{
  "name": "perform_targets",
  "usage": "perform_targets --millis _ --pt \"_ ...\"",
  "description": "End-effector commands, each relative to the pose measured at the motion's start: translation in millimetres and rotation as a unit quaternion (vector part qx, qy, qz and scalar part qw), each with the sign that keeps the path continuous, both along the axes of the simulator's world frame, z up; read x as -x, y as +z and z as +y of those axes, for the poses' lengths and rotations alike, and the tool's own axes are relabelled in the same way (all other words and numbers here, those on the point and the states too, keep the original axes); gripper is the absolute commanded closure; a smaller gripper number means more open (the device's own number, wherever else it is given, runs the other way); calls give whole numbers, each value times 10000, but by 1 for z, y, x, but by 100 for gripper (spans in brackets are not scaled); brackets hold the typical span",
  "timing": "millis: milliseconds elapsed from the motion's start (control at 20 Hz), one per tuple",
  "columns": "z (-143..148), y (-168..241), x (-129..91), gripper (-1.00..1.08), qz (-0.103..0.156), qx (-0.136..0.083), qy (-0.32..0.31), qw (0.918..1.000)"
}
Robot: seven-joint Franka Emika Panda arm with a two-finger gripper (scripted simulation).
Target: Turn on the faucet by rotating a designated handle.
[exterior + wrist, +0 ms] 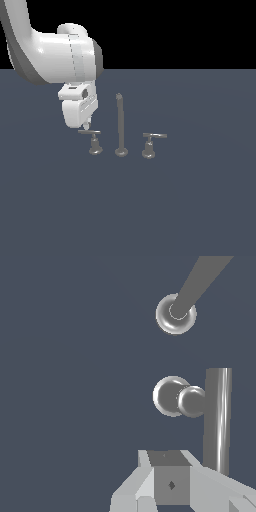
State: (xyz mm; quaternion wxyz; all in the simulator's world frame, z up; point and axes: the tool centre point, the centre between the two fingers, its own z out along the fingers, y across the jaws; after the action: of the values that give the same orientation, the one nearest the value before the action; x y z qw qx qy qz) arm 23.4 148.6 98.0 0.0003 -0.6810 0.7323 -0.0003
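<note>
Pincer (86, 126) poised right above the handle (91, 141), at the bar's 9 o'clock end; clenched or released, cannot tell. Handle standing on the desk (190, 210), at 9 o'clock of the spout (120, 125). Twin (150, 144) at 3 o'clock of the spout.

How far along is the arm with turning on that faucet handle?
Done: the gripper has been brought down right above the handle at the exterior view's left of the spout. In hand: lining up on its lever bar, which the wrist view shows close beside the fingers. Left: the push itself; whether contact is made or the lever has rotated cannot be told.
</note>
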Motion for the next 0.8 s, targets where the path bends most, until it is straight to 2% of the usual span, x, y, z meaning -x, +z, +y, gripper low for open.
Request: perform_targets --millis 0,450,750 --pt "-2 -5 -6 108 0 6 -132 9999" --pt "-4 -9 -9 108 5 7 -223 9998" --pt "12 -9 11 108 4 2 -227 9997"
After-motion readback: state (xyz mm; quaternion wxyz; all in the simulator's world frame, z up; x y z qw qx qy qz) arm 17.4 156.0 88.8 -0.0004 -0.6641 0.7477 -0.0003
